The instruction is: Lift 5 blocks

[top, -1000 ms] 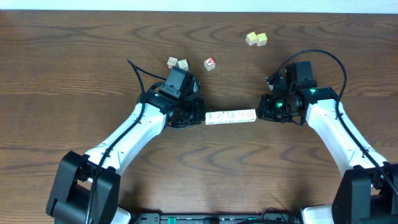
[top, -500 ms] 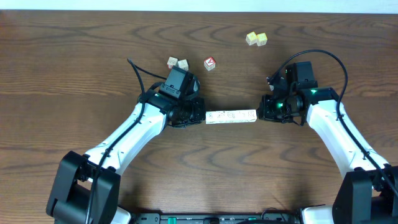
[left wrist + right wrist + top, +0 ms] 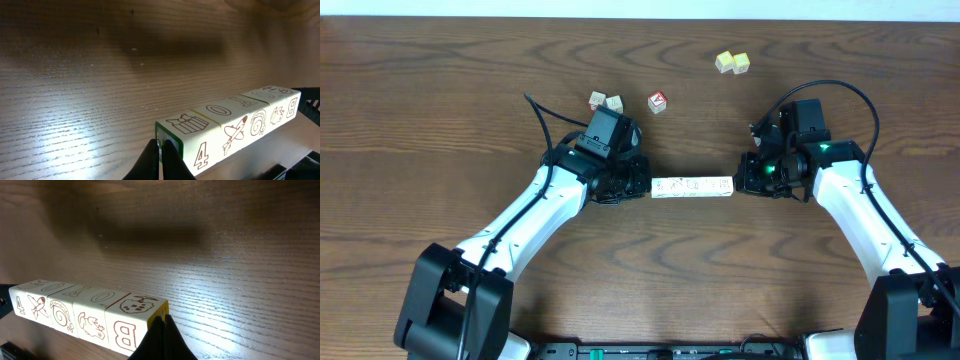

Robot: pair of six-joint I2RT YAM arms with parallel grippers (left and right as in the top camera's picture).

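Several whitish blocks with brown pictures and letters form one tight row, end to end. The row hangs a little above the table, its shadow lying apart on the wood. My left gripper is shut, its closed fingertips pressed flat against the green-edged left end of the row. My right gripper is shut too and pushes on the yellow-edged right end of the row. Seen from the wrists, the left gripper and the right gripper each touch an end face with nothing between the fingers.
Two whitish cubes lie behind the left arm, a red-and-white cube beside them. Two pale yellow cubes sit at the back right. The brown wooden table spreads all around.
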